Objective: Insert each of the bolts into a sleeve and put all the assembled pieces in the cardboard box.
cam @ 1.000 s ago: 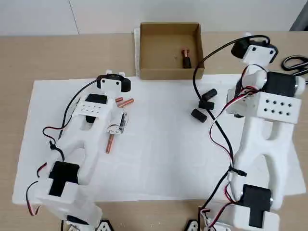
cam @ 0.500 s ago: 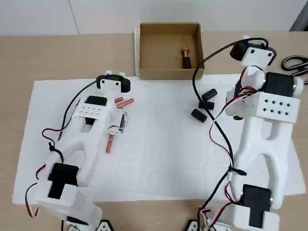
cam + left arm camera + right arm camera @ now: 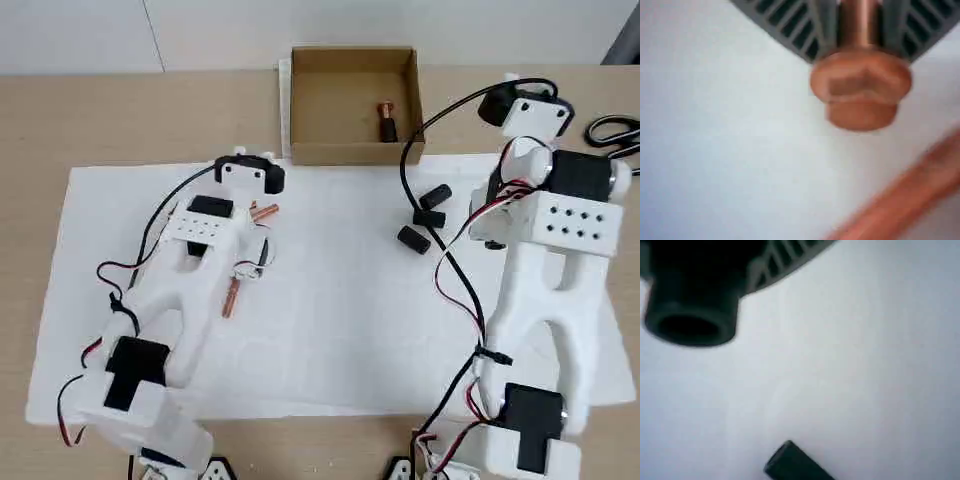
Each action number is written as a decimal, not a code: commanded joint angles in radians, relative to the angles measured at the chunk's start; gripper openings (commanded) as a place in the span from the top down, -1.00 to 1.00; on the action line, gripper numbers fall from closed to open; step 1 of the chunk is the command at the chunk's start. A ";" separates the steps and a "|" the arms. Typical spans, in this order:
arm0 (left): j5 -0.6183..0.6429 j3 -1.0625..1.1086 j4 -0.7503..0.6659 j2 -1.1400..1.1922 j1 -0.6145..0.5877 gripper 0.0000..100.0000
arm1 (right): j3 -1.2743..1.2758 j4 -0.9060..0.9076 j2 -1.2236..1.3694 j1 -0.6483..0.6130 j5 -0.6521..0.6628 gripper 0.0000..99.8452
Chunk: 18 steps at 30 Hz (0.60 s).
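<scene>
Left claw (image 3: 860, 27) grips a copper bolt (image 3: 861, 92), its head jutting past the tips; right claw (image 3: 715, 265) grips a black sleeve (image 3: 690, 310).

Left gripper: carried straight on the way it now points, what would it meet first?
Probably the white sheet, the held bolt touching down first, beside a loose bolt; depth is unclear.

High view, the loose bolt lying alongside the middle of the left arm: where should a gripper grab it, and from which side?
Grip the bolt mid-shank, coming straight down with the jaws closing across its width. It lies flat on the white mat, so only its long sides are free to pinch. The left arm sits close alongside, so a sideways approach looks cramped.
</scene>
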 commanded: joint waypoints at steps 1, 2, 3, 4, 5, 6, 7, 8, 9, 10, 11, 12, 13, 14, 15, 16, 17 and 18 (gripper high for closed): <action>-0.015 -0.084 0.064 -0.127 0.032 0.99 | -0.009 -0.001 -0.088 -0.018 -0.002 0.99; -0.015 -0.101 0.092 -0.163 0.032 0.99 | -0.009 -0.001 -0.114 -0.022 -0.002 0.99; -0.018 -0.116 0.117 -0.198 0.032 0.99 | -0.009 -0.001 -0.145 -0.028 -0.002 0.99; -0.038 -0.125 0.135 -0.230 0.032 0.99 | -0.009 -0.001 -0.177 -0.036 -0.002 0.99; -0.066 -0.130 0.150 -0.262 0.032 0.99 | -0.009 -0.001 -0.208 -0.051 -0.002 0.99; -0.084 -0.131 0.166 -0.295 0.032 0.99 | -0.006 -0.001 -0.237 -0.068 -0.002 0.99; -0.089 -0.131 0.178 -0.327 0.032 0.99 | -0.005 -0.001 -0.268 -0.085 -0.003 0.99; -0.075 -0.131 0.186 -0.353 0.028 0.99 | -0.005 -0.001 -0.295 -0.097 -0.003 0.99; -0.052 -0.131 0.192 -0.381 0.026 0.99 | -0.003 -0.001 -0.321 -0.113 -0.003 0.99; -0.032 -0.131 0.204 -0.405 0.026 0.99 | -0.003 0.001 -0.344 -0.127 -0.005 0.99; -0.018 -0.131 0.213 -0.430 0.026 0.99 | -0.003 0.001 -0.366 -0.140 -0.005 0.99; -0.017 -0.131 0.221 -0.454 0.031 0.99 | -0.003 0.001 -0.383 -0.153 -0.005 0.99; -0.014 -0.130 0.233 -0.479 0.035 0.99 | -0.003 0.001 -0.397 -0.162 -0.005 0.99; -0.014 -0.130 0.253 -0.505 0.044 0.99 | -0.002 0.001 -0.407 -0.166 -0.006 0.99; -0.014 -0.130 0.282 -0.532 0.046 0.99 | 0.005 0.001 -0.417 -0.166 -0.006 0.99; -0.011 -0.130 0.302 -0.562 0.046 0.99 | 0.018 0.001 -0.426 -0.166 -0.005 0.99; -0.005 -0.130 0.311 -0.592 0.046 0.99 | 0.037 0.001 -0.433 -0.168 -0.003 0.99; 0.005 -0.130 0.308 -0.626 0.046 0.99 | 0.060 0.001 -0.441 -0.168 -0.003 0.99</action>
